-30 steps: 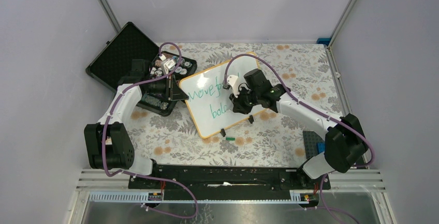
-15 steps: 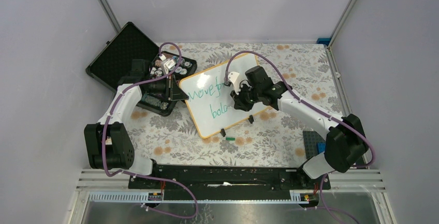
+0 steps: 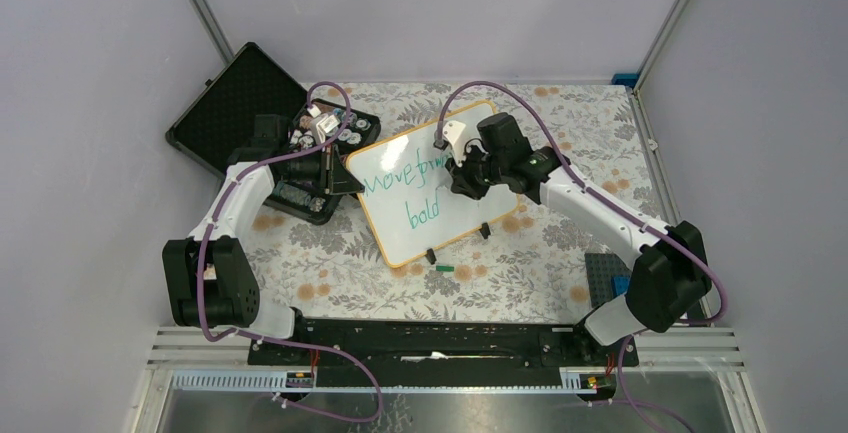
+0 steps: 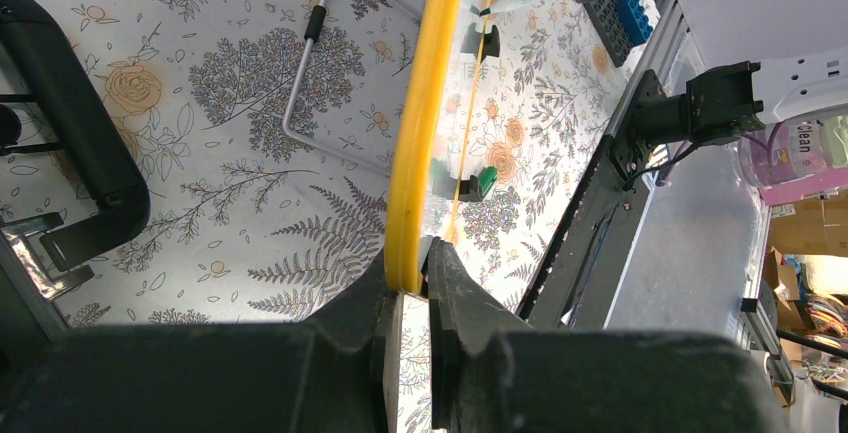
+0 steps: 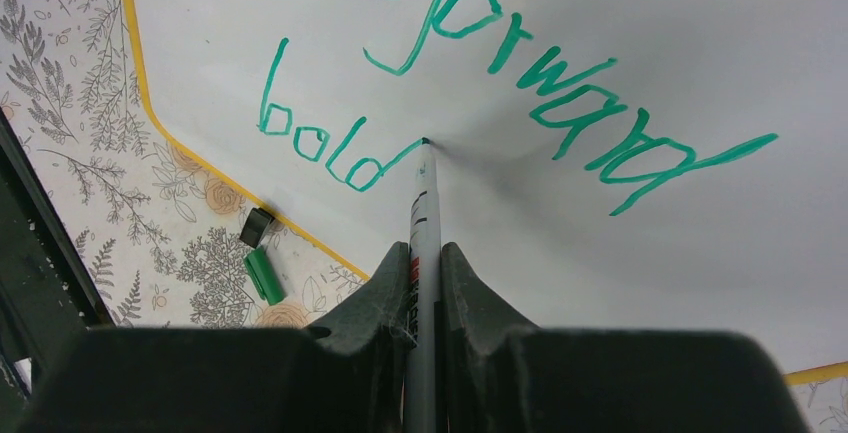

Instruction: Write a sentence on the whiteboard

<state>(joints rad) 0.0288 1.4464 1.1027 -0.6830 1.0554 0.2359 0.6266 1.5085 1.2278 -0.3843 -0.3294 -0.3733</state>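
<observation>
The whiteboard point(image 3: 402, 238), white with an orange-yellow rim, stands tilted on the floral table. My left gripper point(image 3: 349, 182) is shut on its left edge; in the left wrist view the yellow rim point(image 4: 425, 103) runs between the fingers of this gripper point(image 4: 412, 265). The sentence point(image 3: 400, 175) is green handwriting, "Move forward" over "bold" point(image 5: 320, 143). My right gripper point(image 5: 424, 249) is shut on a grey marker point(image 5: 424, 203), whose tip is at the top end of the "d"'s stem. From above, the right gripper point(image 3: 463, 179) covers the end of the top line.
A green marker cap point(image 3: 444, 267) lies just below the board's lower rim, beside a black clip foot point(image 3: 431, 255). An open black case point(image 3: 235, 103) holding small parts point(image 3: 325, 138) stands behind the left arm. A dark block plate point(image 3: 603, 278) lies near the right arm's base.
My right gripper has carried the marker up and to the right across the board, and the second line has grown from "bolo" to "bold". The left arm and board have not moved.
</observation>
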